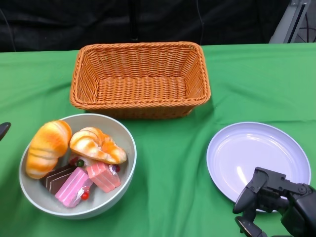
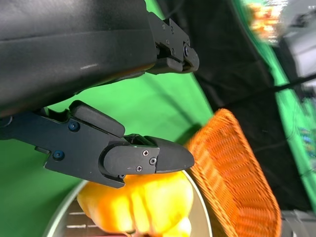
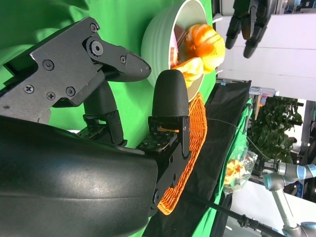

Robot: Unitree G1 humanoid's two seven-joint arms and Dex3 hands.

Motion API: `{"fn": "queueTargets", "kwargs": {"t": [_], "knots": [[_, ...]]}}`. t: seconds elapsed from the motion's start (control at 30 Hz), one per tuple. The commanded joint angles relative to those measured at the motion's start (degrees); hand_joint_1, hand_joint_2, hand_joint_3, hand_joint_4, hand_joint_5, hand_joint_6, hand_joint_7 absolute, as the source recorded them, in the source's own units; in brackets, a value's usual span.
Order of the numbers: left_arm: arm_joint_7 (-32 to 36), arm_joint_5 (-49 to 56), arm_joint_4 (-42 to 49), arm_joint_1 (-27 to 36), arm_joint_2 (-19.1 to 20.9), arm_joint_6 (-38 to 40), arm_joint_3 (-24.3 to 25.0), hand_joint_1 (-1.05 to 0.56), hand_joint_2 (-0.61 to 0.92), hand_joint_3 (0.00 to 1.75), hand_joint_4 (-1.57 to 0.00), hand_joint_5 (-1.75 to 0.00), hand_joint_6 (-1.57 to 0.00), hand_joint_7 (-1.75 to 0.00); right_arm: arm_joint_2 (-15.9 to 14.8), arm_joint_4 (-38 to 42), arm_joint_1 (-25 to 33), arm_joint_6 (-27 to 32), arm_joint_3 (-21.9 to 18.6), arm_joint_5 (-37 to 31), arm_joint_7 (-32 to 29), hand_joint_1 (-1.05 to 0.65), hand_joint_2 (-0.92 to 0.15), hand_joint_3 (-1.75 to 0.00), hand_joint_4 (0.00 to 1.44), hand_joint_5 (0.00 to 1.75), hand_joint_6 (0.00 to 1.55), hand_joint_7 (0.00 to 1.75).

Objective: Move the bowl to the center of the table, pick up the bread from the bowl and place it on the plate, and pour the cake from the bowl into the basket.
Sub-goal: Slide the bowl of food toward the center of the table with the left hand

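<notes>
Head view: looks steeply down on the bench (image 1: 173,187) from the near edge, facing the far edge. Right wrist view: rolled sideways, close behind the right robot hand (image 3: 148,94), aimed across the bench toward the bowl (image 3: 160,37) and basket (image 3: 190,148). Left wrist view: very close above the bowl rim, also tilted. Shared by all three: bowl, basket.

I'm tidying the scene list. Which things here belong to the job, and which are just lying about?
Job: bowl, two breads, cakes, plate, basket, left hand, right hand.

Lying about: green cloth, black backdrop, clutter beyond the table in the right wrist view, too blurred to name.
</notes>
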Motion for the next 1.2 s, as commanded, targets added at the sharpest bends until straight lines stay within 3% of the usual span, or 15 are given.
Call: {"fn": "queueTargets", "kwargs": {"t": [0.03, 0.2, 0.43, 0.63, 0.8, 1.2], "knots": [[-0.8, -0.3, 2.9, -2.6, 2.1, 3.2, -0.4, -0.69, 0.92, 0.44, -0.03, 0.00, -0.07, 0.00, -0.4, 0.4, 0.1, -1.0, 0.0, -0.3, -0.4, -0.14, -0.49, -0.93, 0.67, 1.65, 0.63, 1.39], [-3.0, -3.0, 5.7, -5.1, 2.7, 9.3, 0.7, -0.72, 0.92, 0.38, 0.00, 0.00, -0.01, 0.00, -0.7, 0.8, 0.1, -1.2, 0.1, 0.1, 0.1, -0.14, -0.51, -0.92, 0.66, 1.65, 0.62, 1.40], [-8.1, -6.7, 7.9, -10.0, 5.8, 26.0, 0.1, -0.68, 0.92, 0.35, 0.00, 0.00, 0.00, 0.00, -0.7, 2.6, -0.1, -2.7, 0.1, 0.1, 0.2, -0.13, -0.51, -0.91, 0.65, 1.63, 0.61, 1.40], [-12.6, -7.1, 16.0, -14.2, 6.4, 30.0, -0.9, -0.72, 0.92, 0.32, 0.00, 0.00, 0.00, 0.00, -0.7, 3.6, -0.4, -3.3, 0.3, 0.2, 0.4, -0.12, -0.51, -0.91, 0.65, 1.65, 0.62, 1.40], [-17.0, -6.2, 20.0, -16.1, 7.2, 31.9, -2.9, -0.77, 0.92, 0.44, 0.00, 0.00, 0.00, 0.00, -0.7, 3.8, -0.4, -3.7, 0.6, 0.2, 0.4, -0.11, -0.51, -0.93, 0.65, 1.64, 0.62, 1.41], [-21.4, -8.4, 22.5, -17.2, 6.9, 37.7, -2.9, -0.74, 0.92, 0.50, 0.00, 0.00, 0.00, 0.00, -0.6, 3.8, -0.5, -3.7, 0.9, 0.0, 0.2, -0.12, -0.50, -0.95, 0.66, 1.64, 0.61, 1.42]]}}
